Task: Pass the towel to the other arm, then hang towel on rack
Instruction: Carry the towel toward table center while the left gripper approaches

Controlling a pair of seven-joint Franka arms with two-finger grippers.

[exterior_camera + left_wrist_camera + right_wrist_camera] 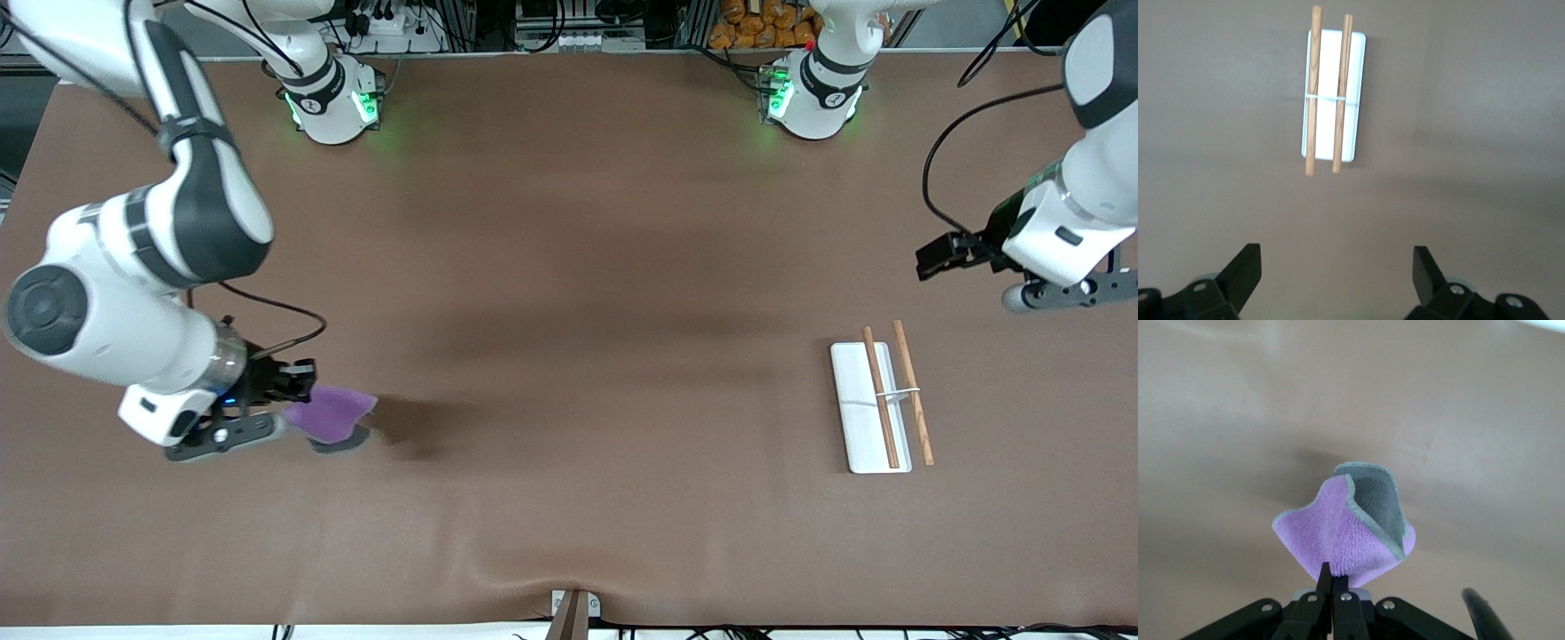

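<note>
The purple towel (331, 414) with a dark grey edge hangs from my right gripper (298, 391), which is shut on it above the table at the right arm's end. In the right wrist view the towel (1351, 533) folds up from the closed fingertips. The rack (876, 402), a white base plate with two brown rods joined by a thin white crosspiece, lies at the left arm's end. It also shows in the left wrist view (1331, 93). My left gripper (938, 253) is open and empty in the air, over bare table beside the rack.
The brown table cover (569, 311) has a small wrinkle at its edge nearest the front camera. A clamp (573, 609) sits at that edge. Both arm bases stand along the edge farthest from the front camera.
</note>
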